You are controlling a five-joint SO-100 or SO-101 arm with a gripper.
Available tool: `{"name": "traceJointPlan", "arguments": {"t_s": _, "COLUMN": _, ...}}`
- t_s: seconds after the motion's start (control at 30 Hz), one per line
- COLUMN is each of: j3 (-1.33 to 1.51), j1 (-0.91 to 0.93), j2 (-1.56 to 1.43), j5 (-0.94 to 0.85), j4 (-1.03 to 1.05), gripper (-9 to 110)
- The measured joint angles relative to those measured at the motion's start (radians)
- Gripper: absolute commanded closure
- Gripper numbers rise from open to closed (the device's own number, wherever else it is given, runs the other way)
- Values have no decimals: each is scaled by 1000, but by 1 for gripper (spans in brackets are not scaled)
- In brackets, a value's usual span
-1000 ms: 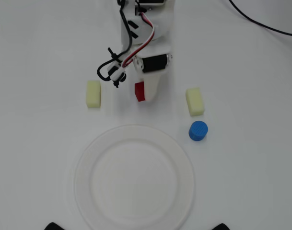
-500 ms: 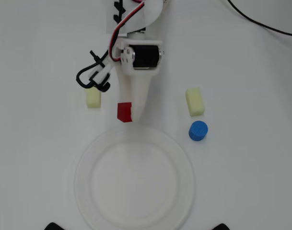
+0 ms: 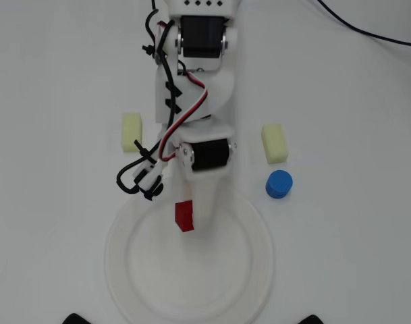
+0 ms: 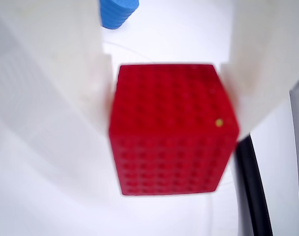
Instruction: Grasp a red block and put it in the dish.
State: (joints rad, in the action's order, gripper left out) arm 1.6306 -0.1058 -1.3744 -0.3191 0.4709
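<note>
The red block (image 3: 185, 216) is held between my gripper's (image 3: 189, 214) white fingers, above the upper inner part of the dish (image 3: 127, 270). In the wrist view the red block (image 4: 173, 129) fills the middle, pressed between the two white fingers (image 4: 66, 78), with the gripper (image 4: 169, 98) shut on it. The dish's white surface (image 4: 154, 44) lies beneath. Whether the block touches the dish cannot be told.
A blue cylinder (image 3: 279, 184) stands right of the dish and shows at the top of the wrist view (image 4: 118, 12). Pale yellow blocks lie left (image 3: 131, 131) and right (image 3: 274, 142) of the arm. A black cable (image 3: 367, 30) crosses the top right.
</note>
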Motion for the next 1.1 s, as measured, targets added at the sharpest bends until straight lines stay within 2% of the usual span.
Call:
{"name": "traceJointPlan", "arguments": {"t_s": 0.17, "j3": -106, "j1": -5, "j2": 110, "j5": 40, "j4": 60, "gripper": 101}}
{"name": "traceJointPlan", "arguments": {"t_s": 0.67, "j3": -117, "j1": -38, "j2": 187, "j5": 40, "j4": 147, "gripper": 101}}
{"name": "traceJointPlan", "arguments": {"t_s": 1.1, "j3": -183, "j1": -37, "j2": 189, "j5": -12, "j4": 256, "gripper": 75}}
